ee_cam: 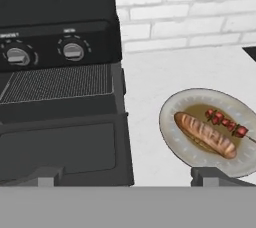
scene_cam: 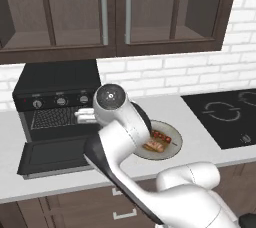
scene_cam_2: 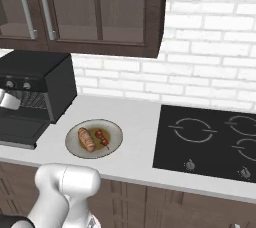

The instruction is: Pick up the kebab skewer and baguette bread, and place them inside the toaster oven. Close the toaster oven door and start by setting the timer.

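The toaster oven point(scene_cam: 57, 103) is sitting at the left end of the white surface point(scene_cam_2: 135, 122) against the brick wall, and its door point(scene_cam: 57, 156) is lying folded down flat in front of it, leaving the wire rack point(ee_cam: 57, 83) showing inside. Just to the oven's right, a round plate point(scene_cam_2: 112, 131) is resting on the surface, apart from the oven. The baguette point(ee_cam: 204, 134) and the kebab skewer point(ee_cam: 225, 120) are lying side by side on that plate, close together, with the skewer on the side nearer the wall. A black cooktop point(scene_cam_2: 210, 139) is sitting farther right. The pincer point(ee_cam: 127, 176) is hanging in the air with its tips spread wide, pinching nothing, one tip over the open door and the other near the plate's rim.
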Controlling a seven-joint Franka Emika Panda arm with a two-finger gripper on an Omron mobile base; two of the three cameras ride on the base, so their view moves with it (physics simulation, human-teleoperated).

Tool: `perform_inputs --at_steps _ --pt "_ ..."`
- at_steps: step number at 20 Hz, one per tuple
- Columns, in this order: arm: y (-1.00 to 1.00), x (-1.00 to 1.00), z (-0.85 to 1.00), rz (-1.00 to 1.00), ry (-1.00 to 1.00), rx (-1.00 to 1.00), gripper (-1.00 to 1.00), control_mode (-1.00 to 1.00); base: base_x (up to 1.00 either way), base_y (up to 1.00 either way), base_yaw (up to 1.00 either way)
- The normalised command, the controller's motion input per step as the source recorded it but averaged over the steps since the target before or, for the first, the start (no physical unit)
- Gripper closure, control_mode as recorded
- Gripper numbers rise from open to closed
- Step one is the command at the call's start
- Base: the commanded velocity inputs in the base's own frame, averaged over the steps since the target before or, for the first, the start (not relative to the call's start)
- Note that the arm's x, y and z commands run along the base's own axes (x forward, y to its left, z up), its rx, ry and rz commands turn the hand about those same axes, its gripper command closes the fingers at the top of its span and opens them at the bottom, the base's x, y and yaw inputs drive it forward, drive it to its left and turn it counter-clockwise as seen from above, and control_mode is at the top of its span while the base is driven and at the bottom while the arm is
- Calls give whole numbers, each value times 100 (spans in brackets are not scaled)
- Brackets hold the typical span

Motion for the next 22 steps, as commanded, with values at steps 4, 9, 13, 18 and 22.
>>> perform_inputs --at_steps 4,9,13,18,22 --pt "33 0 -44 2 -3 -7 -100 -100 0 0 0" --pt "38 0 -28 0 -6 -6 -100 -100 0 0 0" --pt "26 13 -4 0 -6 -3 -100 -100 0 0 0" --pt "32 25 0 0 -3 -5 -100 -100 0 0 0" --pt "18 49 0 0 -5 -3 -100 -100 0 0 0"
